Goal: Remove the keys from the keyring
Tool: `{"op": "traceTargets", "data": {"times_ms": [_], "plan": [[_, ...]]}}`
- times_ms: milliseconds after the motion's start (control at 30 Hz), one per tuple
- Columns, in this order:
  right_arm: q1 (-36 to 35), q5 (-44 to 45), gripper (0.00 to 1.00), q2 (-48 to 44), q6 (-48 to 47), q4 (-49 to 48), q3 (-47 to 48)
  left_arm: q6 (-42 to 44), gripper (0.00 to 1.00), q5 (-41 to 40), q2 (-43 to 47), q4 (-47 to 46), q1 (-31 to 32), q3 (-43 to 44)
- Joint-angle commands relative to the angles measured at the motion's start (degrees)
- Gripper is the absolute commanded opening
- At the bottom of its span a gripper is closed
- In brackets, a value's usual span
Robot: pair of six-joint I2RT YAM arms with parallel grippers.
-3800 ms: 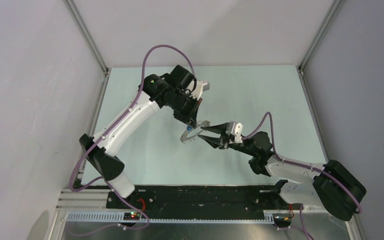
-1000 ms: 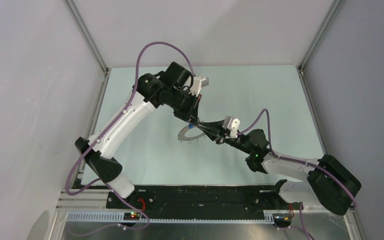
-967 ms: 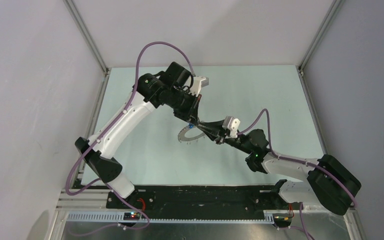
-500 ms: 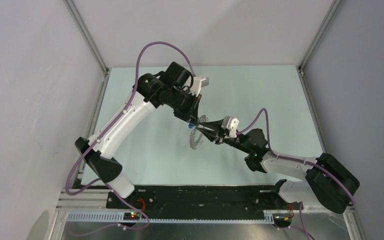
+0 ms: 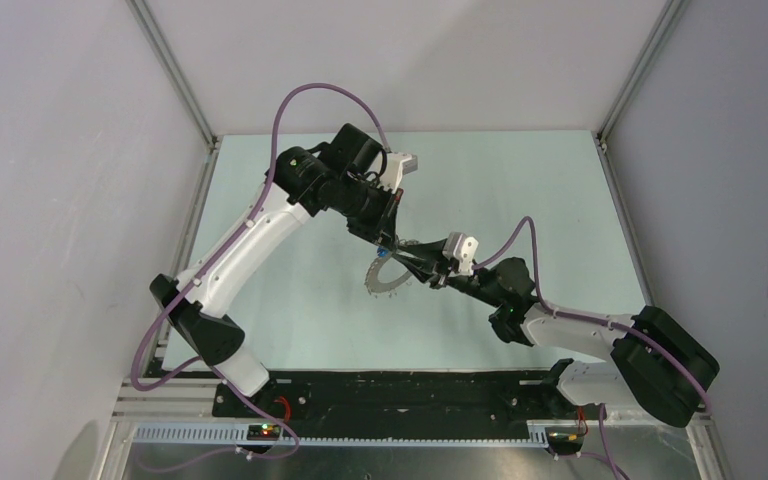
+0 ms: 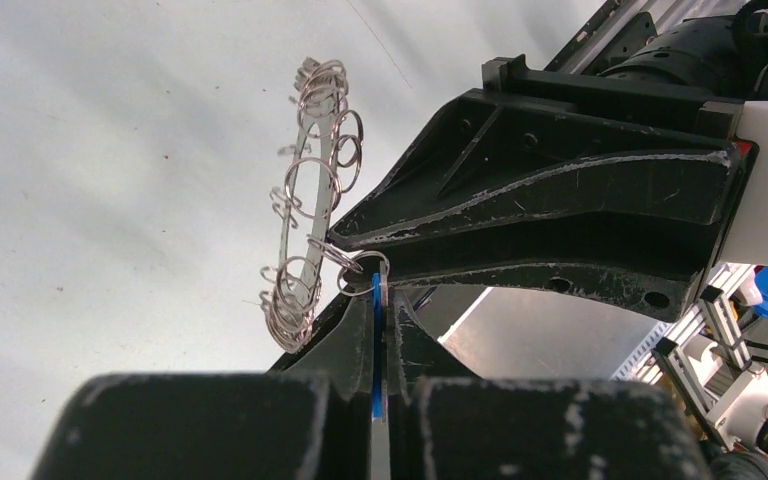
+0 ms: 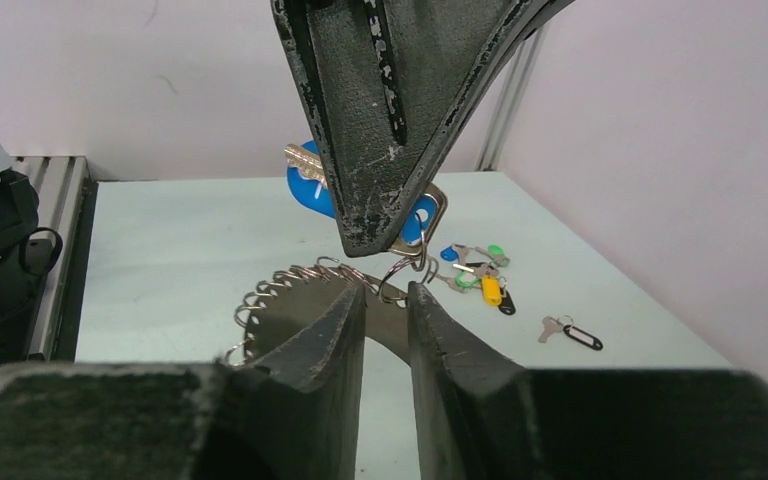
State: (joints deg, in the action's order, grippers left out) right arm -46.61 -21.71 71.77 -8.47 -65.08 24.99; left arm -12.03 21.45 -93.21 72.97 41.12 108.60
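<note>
Finding: the two tools meet tip to tip at centre frame in the top view, above the table [image 5: 520, 180].

Left gripper [image 5: 387, 247]: closed on a blue key [image 6: 375, 297]. In the left wrist view the key shows as a thin blue sliver pinched between the fingers.

Right gripper [image 5: 413, 263]: fingers stand a narrow slot apart in its own view. The keyring [image 5: 391, 283] crosses just behind that slot. The fingers do not pinch the hoop.

Location of work: the keyring is off the table and tilted, hanging just below and left of the meeting point in the top view. Small rings [image 6: 305, 200] fringe the hoop all the way round.

Governing relation: the blue key sits at the hoop's near edge, joined to it by a small link ring [image 6: 345, 257] right at the right gripper's tip.
- In the left wrist view the hoop is nearly edge-on, its long axis running from lower centre up towards the upper middle.
- The left gripper is the nearer to the key; the right gripper is the nearer to the hoop.

Judgement: the coming pull should run along the link ring, away from the hoop's edge. The hoop must be held steady against that pull.

Also noted: loose keys [image 7: 475, 265] lie on the table at right of the right wrist view.
</note>
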Motion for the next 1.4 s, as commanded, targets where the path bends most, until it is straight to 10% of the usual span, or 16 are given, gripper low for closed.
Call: {"op": "traceTargets", "data": {"times_ms": [0, 467, 733, 1367], "plan": [[-0.4, 1.0, 0.29, -0.1, 0.7, -4.0, 2.2, -1.0, 0.00, 2.4, 2.0, -1.6, 0.2, 0.8], [-0.6, -0.3, 0.30, 1.0, 1.0, -3.6, 3.5, -1.1, 0.00, 2.8, 1.8, -1.8, 0.3, 0.8], [-0.5, 1.0, 0.01, -0.9, -0.4, 0.1, 3.5, -1.1, 0.00, 1.3, 2.4, -1.8, 0.0, 1.2], [-2.3, 1.9, 0.00, -8.5, -10.1, 0.0, -0.7, -2.0, 0.00, 2.7, 2.0, -1.8, -2.8, -2.7]]}}
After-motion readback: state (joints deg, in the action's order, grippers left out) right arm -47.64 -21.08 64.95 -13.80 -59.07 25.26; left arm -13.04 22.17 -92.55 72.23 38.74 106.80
